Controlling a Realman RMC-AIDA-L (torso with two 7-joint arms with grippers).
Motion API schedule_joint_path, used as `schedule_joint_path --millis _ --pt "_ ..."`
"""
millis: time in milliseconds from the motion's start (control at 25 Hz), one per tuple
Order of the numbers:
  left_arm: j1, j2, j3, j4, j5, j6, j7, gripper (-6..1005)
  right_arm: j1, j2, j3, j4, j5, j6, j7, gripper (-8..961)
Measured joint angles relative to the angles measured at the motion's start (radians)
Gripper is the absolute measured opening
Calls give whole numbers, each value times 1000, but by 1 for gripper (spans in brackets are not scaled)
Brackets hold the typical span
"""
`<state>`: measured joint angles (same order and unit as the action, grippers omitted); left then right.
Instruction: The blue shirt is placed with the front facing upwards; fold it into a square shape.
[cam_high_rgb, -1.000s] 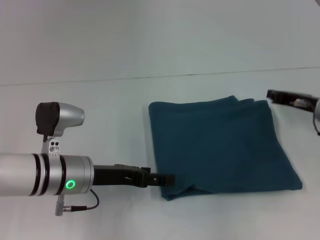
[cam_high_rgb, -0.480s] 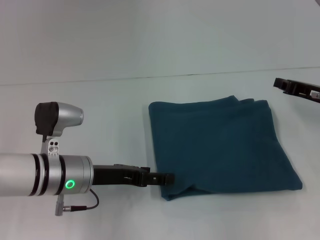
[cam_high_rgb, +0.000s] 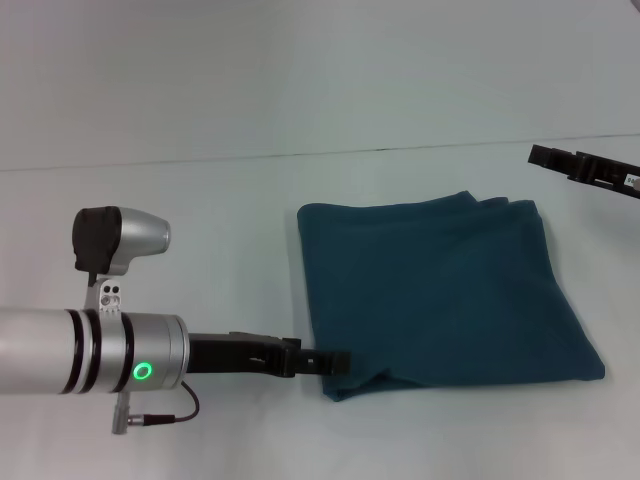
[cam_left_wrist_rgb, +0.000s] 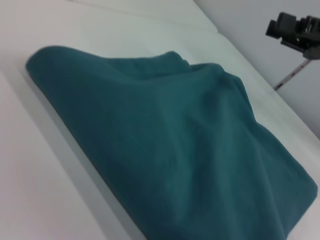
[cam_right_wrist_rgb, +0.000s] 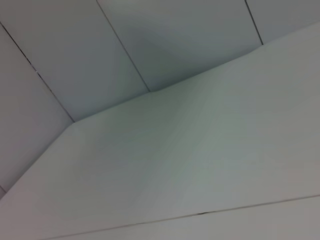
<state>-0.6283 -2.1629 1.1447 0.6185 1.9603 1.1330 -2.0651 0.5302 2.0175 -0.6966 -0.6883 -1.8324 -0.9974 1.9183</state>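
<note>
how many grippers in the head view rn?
2. The left gripper sits at the near-left corner of the folded blue shirt. The right gripper is raised off the table beyond the shirt's far right, partly cut off.

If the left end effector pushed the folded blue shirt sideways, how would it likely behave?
The blue shirt is soft layered cloth with rumpled edges, so it would probably bunch rather than slide whole. The left end effector sits at its near corner, where layers look loose and might unfold.

Left pincer (cam_high_rgb: 335, 358) low and level; right pincer (cam_high_rgb: 560, 160) raised.
</note>
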Motion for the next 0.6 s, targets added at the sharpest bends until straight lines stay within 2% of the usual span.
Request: schedule_joint_path --millis 120,440,600 --pt "0 0 21 0 0 3 -9 795 0 -3 4 0 1 -1 6 359" --pt "-2 -2 59 0 -6 1 -12 793 5 -4 10 -1 2 -2 7 506" --pt "-5 -5 81 -1 -9 -5 -12 792 7 -4 11 -1 3 -2 7 500"
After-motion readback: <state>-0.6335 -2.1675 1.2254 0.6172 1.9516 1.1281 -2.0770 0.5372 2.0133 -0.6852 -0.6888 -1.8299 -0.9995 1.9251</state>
